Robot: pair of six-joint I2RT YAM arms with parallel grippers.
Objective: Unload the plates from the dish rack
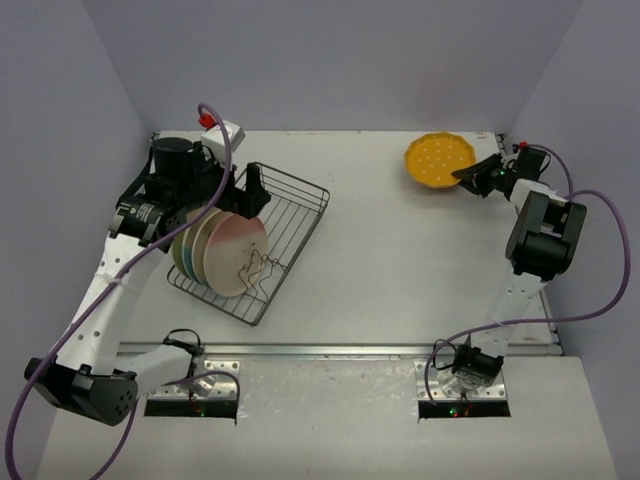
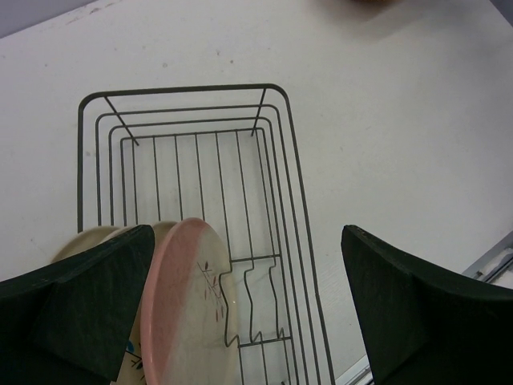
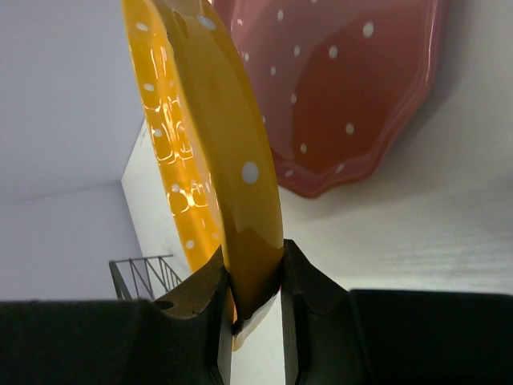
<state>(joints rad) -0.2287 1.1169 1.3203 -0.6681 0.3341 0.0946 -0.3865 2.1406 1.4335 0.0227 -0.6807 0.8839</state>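
Plates (image 1: 222,255): 4 stand on edge at the near-left end of the dish rack (image 1: 296,215), with the cream-and-pink plate (image 2: 188,313) foremost.
Left gripper (image 2: 247,237): above the rack, fingers spread wide. The foremost rim lies between them, close to the finger (image 2: 80,305) that hides the plates behind.
Right gripper (image 3: 250,269): fingers clamped on the rim of the orange dotted plate (image 3: 212,120), far right of the table.
Pink dotted plate (image 3: 345,80): flat on the table under the orange one.
Surface: white table (image 1: 390,270), with a metal rail (image 1: 350,350) along its near edge.
Room: pale lilac walls (image 1: 350,60) on 3 sides.
Count: 6 plates, 1 rack, 2 grippers.
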